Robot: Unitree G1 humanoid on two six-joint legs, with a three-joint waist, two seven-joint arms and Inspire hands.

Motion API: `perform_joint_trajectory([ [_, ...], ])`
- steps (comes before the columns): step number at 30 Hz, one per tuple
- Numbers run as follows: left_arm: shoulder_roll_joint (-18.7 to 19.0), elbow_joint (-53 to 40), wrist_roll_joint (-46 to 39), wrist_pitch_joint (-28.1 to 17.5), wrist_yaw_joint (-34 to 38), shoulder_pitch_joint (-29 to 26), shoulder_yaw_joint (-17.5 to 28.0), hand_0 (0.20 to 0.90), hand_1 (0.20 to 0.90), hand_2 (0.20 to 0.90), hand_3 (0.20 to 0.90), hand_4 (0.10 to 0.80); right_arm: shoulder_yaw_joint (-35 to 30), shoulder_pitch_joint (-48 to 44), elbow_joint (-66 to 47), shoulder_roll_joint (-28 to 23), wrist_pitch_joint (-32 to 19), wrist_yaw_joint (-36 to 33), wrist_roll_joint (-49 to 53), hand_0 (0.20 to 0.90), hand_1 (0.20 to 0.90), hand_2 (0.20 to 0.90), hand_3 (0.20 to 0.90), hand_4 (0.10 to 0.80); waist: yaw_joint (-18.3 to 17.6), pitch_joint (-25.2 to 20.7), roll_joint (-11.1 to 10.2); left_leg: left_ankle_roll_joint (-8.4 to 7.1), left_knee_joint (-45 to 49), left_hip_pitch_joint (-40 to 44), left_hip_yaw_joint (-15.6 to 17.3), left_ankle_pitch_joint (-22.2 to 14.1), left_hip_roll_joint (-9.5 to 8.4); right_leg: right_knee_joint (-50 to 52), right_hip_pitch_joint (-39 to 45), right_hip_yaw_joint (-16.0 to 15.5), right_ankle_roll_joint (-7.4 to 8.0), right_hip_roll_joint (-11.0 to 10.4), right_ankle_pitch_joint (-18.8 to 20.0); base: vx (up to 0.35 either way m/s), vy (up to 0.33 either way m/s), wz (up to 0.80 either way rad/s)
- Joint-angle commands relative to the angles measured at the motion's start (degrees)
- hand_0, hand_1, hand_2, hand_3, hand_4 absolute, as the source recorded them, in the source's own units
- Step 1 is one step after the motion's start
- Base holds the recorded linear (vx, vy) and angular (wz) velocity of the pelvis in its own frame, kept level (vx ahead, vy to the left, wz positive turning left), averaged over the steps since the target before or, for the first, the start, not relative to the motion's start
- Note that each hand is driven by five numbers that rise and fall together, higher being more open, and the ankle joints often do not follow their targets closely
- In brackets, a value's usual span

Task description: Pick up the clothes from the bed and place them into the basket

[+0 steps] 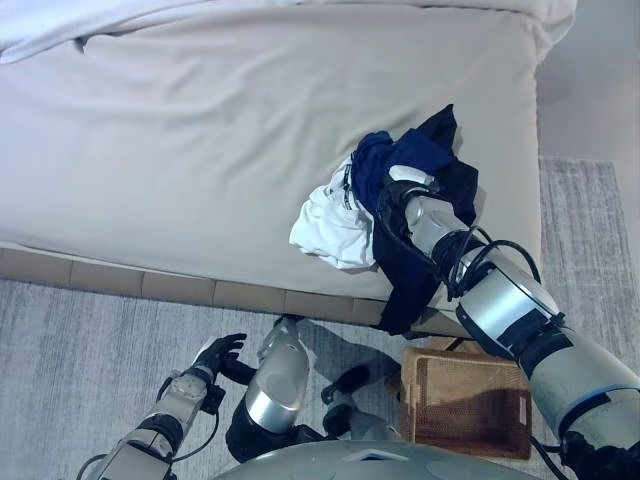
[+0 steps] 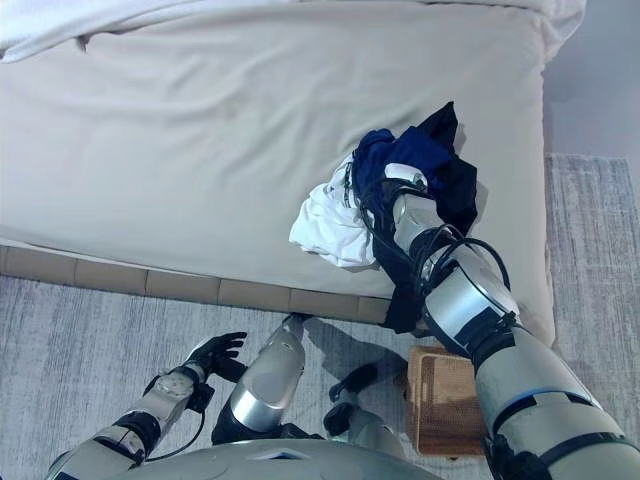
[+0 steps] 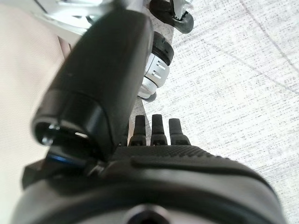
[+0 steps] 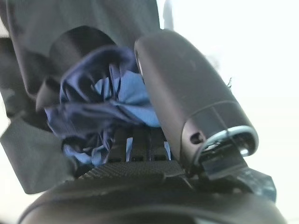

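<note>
A pile of clothes lies at the bed's front right edge: a dark blue garment (image 1: 400, 155), a black one (image 1: 405, 290) hanging over the edge, and a white one (image 1: 330, 225) beside them. My right hand (image 1: 412, 182) is in the pile. In the right wrist view its thumb (image 4: 187, 93) and straight fingers are spread open at bunched blue cloth (image 4: 103, 102). The woven brown basket (image 1: 465, 400) stands on the floor below the pile, under my right arm. My left hand (image 1: 215, 355) hangs low over the rug, open and empty, its fingers (image 3: 154, 128) straight.
The beige bed (image 1: 220, 130) spans the far side, with a white cover (image 1: 60, 30) bunched at its far left. A grey rug (image 1: 90, 340) covers the floor in front. Bare floor (image 1: 590, 100) lies right of the bed.
</note>
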Motion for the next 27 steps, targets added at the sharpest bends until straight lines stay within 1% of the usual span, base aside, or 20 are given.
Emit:
perform_joint_trajectory([
  [1, 1.2, -0.18, -1.3, -1.09, 0.03, 1.17, -3.7, 0.9, 0.9, 0.9, 0.9, 0.8, 1.22, -9.82, -4.15, -2.75, -1.61, -12.9, -0.06, 0.3, 0.3, 0.3, 0.2, 0.1, -0.41, 0.34, -1.02, 5.72, -2.54, 2.0, 6.56, -3.14, -0.69, 2.95, 1.36, 2.26, 1.19, -2.05, 1.21, 0.0, 0.0, 0.0],
  [2, 1.32, -0.01, -0.91, -1.33, 0.36, 1.66, -3.44, 0.9, 0.9, 0.9, 0.9, 0.8, 0.84, -10.62, -8.25, -4.14, -2.63, -17.39, 0.77, 0.3, 0.3, 0.3, 0.2, 0.1, -0.92, 0.03, -1.35, 5.76, -2.61, 2.42, 6.67, -3.28, -0.57, 3.09, 1.33, 2.66, 1.22, -1.99, 1.23, 0.0, 0.0, 0.0],
  [4, 1.44, 0.08, -0.62, -1.66, 1.07, 2.9, -2.94, 0.9, 0.9, 0.9, 0.9, 0.8, -0.52, -11.35, -17.32, -7.05, -3.98, -23.98, 2.17, 0.3, 0.3, 0.3, 0.2, 0.1, -1.98, -0.74, -1.91, 5.78, -2.73, 3.34, 7.18, -3.63, -0.23, 3.45, 1.39, 3.46, 1.23, -1.96, 1.13, 0.011, 0.019, -0.04],
  [5, 1.4, 0.17, -0.71, -1.81, 1.41, 3.46, -2.79, 0.9, 0.9, 0.9, 0.9, 0.8, -1.14, -11.4, -21.51, -8.37, -3.9, -26.11, 2.32, 0.3, 0.3, 0.3, 0.2, 0.1, -2.48, -1.17, -2.13, 5.79, -2.79, 3.82, 7.42, -3.88, -0.17, 3.51, 1.46, 3.84, 1.27, -1.96, 1.08, 0.02, 0.04, -0.12],
  [6, 1.42, 0.45, -0.84, -2.1, 1.63, 3.96, -2.58, 0.9, 0.9, 0.9, 0.9, 0.8, -1.97, -11.49, -25.03, -9.63, -5.05, -28.87, 2.14, 0.3, 0.3, 0.3, 0.2, 0.1, -3.05, -1.67, -2.31, 5.88, -2.85, 4.3, 7.67, -4.1, -0.14, 3.62, 1.5, 4.26, 1.29, -1.98, 1.04, 0.022, 0.04, -0.15],
  [9, 1.1, 1.24, -0.1, -2.54, 2.06, 5.55, -2.0, 0.9, 0.9, 0.9, 0.9, 0.8, -5.92, -10.69, -35.85, -13.6, -6.94, -33.08, 0.08, 0.3, 0.3, 0.3, 0.2, 0.1, -4.73, -3.36, -2.61, 6.23, -2.99, 6.04, 8.39, -4.98, -0.12, 3.72, 1.99, 5.6, 1.43, -2.05, 0.84, 0.071, 0.049, -0.25],
  [10, 0.87, 1.56, 0.52, -2.25, 2.05, 6.37, -1.42, 0.9, 0.9, 0.9, 0.9, 0.8, -8.05, -10.05, -41.93, -15.85, -6.89, -33.26, -0.78, 0.3, 0.3, 0.3, 0.2, 0.1, -5.84, -4.63, -2.65, 6.45, -3.11, 7.24, 8.78, -5.51, -0.11, 3.74, 2.36, 6.4, 1.57, -2.19, 0.71, 0.086, 0.055, -0.2],
  [13, 0.81, 1.94, 1.62, -1.85, 1.91, 7.41, -0.93, 0.9, 0.9, 0.9, 0.9, 0.8, -9.64, -9.25, -47.58, -18.85, -6.57, -33.76, -1.3, 0.3, 0.3, 0.3, 0.2, 0.1, -7.14, -6.59, -2.73, 6.82, -3.36, 8.74, 9.22, -5.91, -0.19, 3.68, 3.01, 7.22, 1.82, -2.46, 0.66, 0.094, 0.034, -0.18],
  [15, 0.83, 2.54, 2.45, -1.75, 1.65, 8.04, -0.64, 0.9, 0.9, 0.9, 0.9, 0.8, -10.31, -9.12, -50.01, -20.98, -6.32, -33.14, -1.27, 0.3, 0.3, 0.3, 0.2, 0.1, -7.88, -8.04, -2.8, 6.8, -3.38, 10.06, 9.75, -6.74, 0.0, 3.67, 3.87, 7.8, 1.95, -2.39, 0.15, 0.111, 0.007, -0.23],
  [17, 0.77, 2.98, 3.78, -1.04, 1.52, 8.73, -0.42, 0.9, 0.9, 0.9, 0.9, 0.8, -10.58, -9.63, -52.87, -24.52, -5.21, -32.13, -1.96, 0.3, 0.3, 0.3, 0.2, 0.1, -9.2, -10.48, -3.2, 7.05, -3.53, 11.4, 10.13, -7.13, -0.1, 3.45, 4.75, 8.23, 2.17, -2.56, 0.04, 0.124, 0.002, -0.24],
  [21, 0.8, 3.1, 5.11, 0.48, 1.44, 9.38, -0.15, 0.9, 0.9, 0.9, 0.9, 0.8, -10.5, -11.39, -53.91, -28.66, -3.7, -32.16, -2.22, 0.3, 0.3, 0.3, 0.2, 0.1, -10.45, -13.21, -3.65, 7.15, -3.53, 13.58, 10.78, -8.16, -0.06, 3.54, 6.12, 8.76, 2.22, -2.53, -0.46, 0.105, -0.007, -0.22],
  [23, 1.17, 3.43, 5.94, 1.24, 1.02, 9.42, 0.23, 0.9, 0.9, 0.9, 0.9, 0.8, -10.19, -14.1, -52.97, -31.56, -2.66, -32.73, 1.43, 0.3, 0.3, 0.3, 0.2, 0.1, -11.38, -14.78, -4.03, 7.13, -3.53, 14.99, 11.59, -8.88, 0.03, 3.78, 7.03, 9.17, 2.21, -2.47, -0.92, 0.095, -0.035, -0.18],
  [24, 1.43, 3.12, 6.55, 2.13, 0.34, 9.15, 0.63, 0.9, 0.9, 0.9, 0.9, 0.8, -10.56, -14.3, -52.31, -32.49, -3.05, -31.72, 3.83, 0.3, 0.3, 0.3, 0.2, 0.1, -11.86, -15.29, -4.07, 7.08, -3.53, 15.5, 11.95, -9.18, 0.01, 3.95, 7.36, 9.49, 2.24, -2.51, -1.14, 0.053, -0.028, -0.13],
  [25, 1.49, 3.04, 6.65, 2.27, 0.24, 9.12, 0.7, 0.9, 0.9, 0.9, 0.9, 0.8, -10.63, -14.28, -52.19, -32.59, -3.18, -31.52, 4.13, 0.3, 0.3, 0.3, 0.2, 0.1, -11.86, -15.3, -4.08, 7.07, -3.53, 15.58, 12.0, -9.22, 0.01, 3.98, 7.4, 9.56, 2.25, -2.52, -1.18, 0.034, -0.01, -0.26],
  [26, 1.67, 2.83, 7.35, 3.01, -0.37, 8.88, 1.04, 0.9, 0.9, 0.9, 0.9, 0.8, -11.17, -13.46, -51.96, -33.12, -4.06, -29.06, 7.99, 0.3, 0.3, 0.3, 0.2, 0.1, -12.34, -15.73, -4.05, 7.04, -3.52, 16.14, 12.18, -9.43, -0.08, 4.22, 7.56, 9.94, 2.27, -2.62, -1.31, 0.028, -0.007, -0.23],
  [27, 1.74, 2.68, 7.6, 3.58, -0.74, 8.67, 1.35, 0.9, 0.9, 0.9, 0.9, 0.8, -11.53, -12.18, -52.53, -33.06, -5.27, -24.22, 11.82, 0.3, 0.3, 0.3, 0.2, 0.1, -12.85, -15.99, -3.94, 7.13, -3.44, 16.62, 12.28, -9.61, -0.22, 4.49, 7.59, 10.33, 2.24, -2.66, -1.37, 0.046, -0.002, -0.24],
])
